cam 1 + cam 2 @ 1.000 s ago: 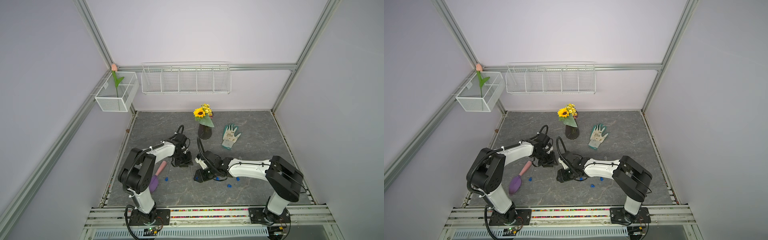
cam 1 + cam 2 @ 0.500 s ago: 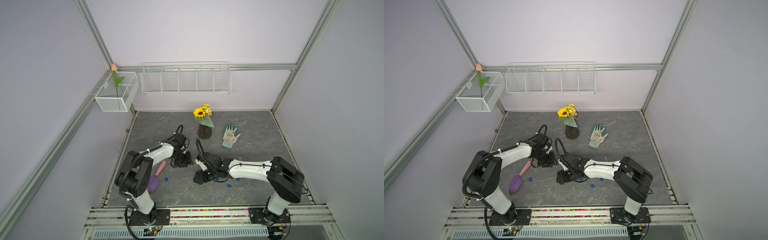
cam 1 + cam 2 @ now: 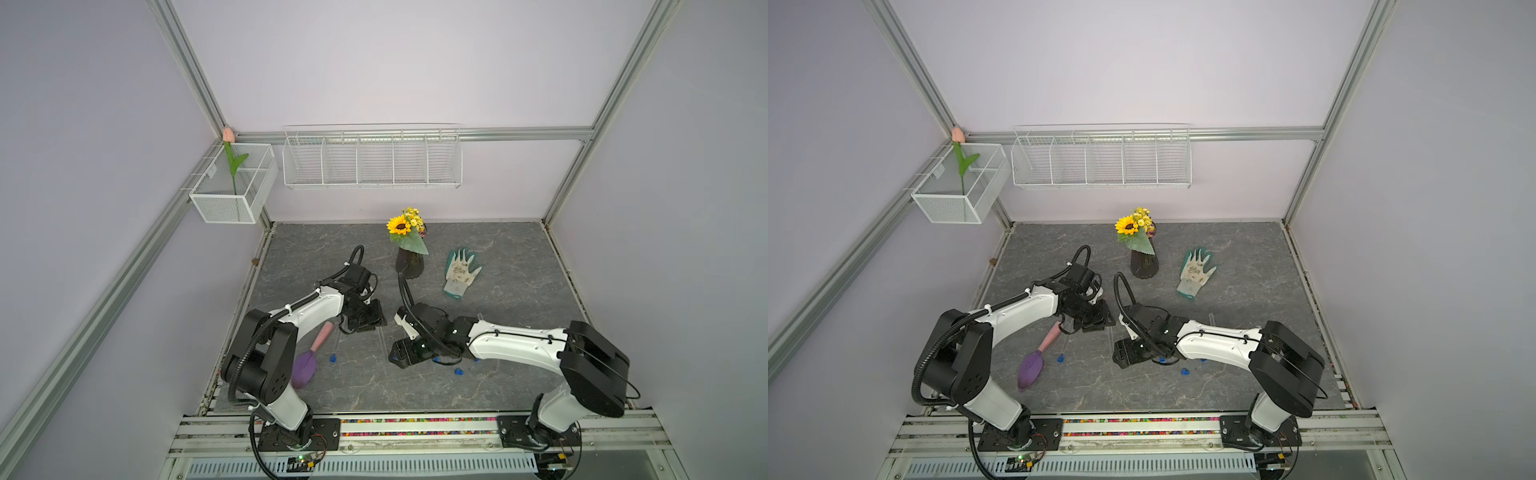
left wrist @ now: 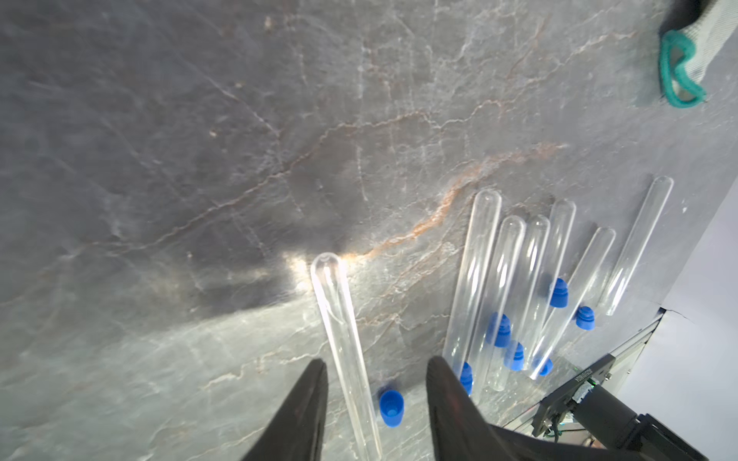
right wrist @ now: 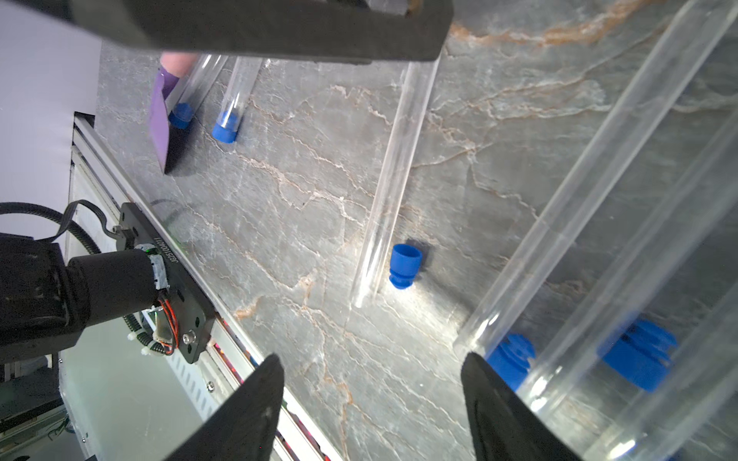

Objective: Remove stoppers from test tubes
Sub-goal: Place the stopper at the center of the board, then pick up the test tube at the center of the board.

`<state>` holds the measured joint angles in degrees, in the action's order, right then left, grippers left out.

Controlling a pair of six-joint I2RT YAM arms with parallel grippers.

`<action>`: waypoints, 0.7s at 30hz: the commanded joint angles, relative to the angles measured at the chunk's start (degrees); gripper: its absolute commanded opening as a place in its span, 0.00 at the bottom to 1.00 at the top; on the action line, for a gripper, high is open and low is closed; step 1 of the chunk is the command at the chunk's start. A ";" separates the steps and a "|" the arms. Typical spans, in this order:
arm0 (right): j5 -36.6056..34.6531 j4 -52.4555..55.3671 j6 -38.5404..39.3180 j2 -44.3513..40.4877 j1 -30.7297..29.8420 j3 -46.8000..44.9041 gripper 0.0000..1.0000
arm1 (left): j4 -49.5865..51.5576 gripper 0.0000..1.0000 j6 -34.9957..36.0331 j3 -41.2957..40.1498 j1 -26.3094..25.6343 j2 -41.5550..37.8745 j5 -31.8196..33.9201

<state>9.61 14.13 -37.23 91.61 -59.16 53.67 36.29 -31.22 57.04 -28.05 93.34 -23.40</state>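
Blue stoppers (image 4: 390, 407) look light and rubbery, best pinched at the wide end. The clear test tubes (image 4: 499, 279) seem slick and brittle, so we would hold them mid-barrel. The left gripper (image 4: 375, 361) and right gripper (image 5: 371, 357) both stand open, gripping nothing. Only the right wrist view shows two plugged tubes (image 5: 235, 80) just beside the scoop (image 5: 161, 115); the left wrist view shows bare ones farther from it.

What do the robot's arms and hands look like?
The left arm and right arm each have smooth white shells between chunky black joints. A ribbed black hose runs along the left one; a thin black cable loops out of the right one. The left hand and right hand each end in two pointed black fingers.
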 commanded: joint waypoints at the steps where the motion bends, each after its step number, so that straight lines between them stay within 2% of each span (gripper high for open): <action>1: -2.01 2.10 0.91 -2.11 -0.44 -1.19 0.74 | 0.07 0.45 -0.72 -0.05 -0.25 -1.04 0.41; 9: -4.78 4.07 0.96 -5.31 -0.32 -2.95 0.76 | 1.04 0.49 0.17 1.06 -0.31 -1.38 -0.34; 15: -6.96 6.37 1.43 -7.42 -0.16 -2.96 0.77 | 1.98 0.64 0.87 1.28 -0.25 -4.35 1.35; 21: -8.34 7.66 1.65 -8.56 0.16 -2.96 0.78 | 3.61 0.66 1.69 1.94 -0.25 -6.40 2.31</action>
<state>2.94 19.97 -36.38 84.44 -59.22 51.72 38.09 -30.76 57.14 -28.05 88.12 -22.46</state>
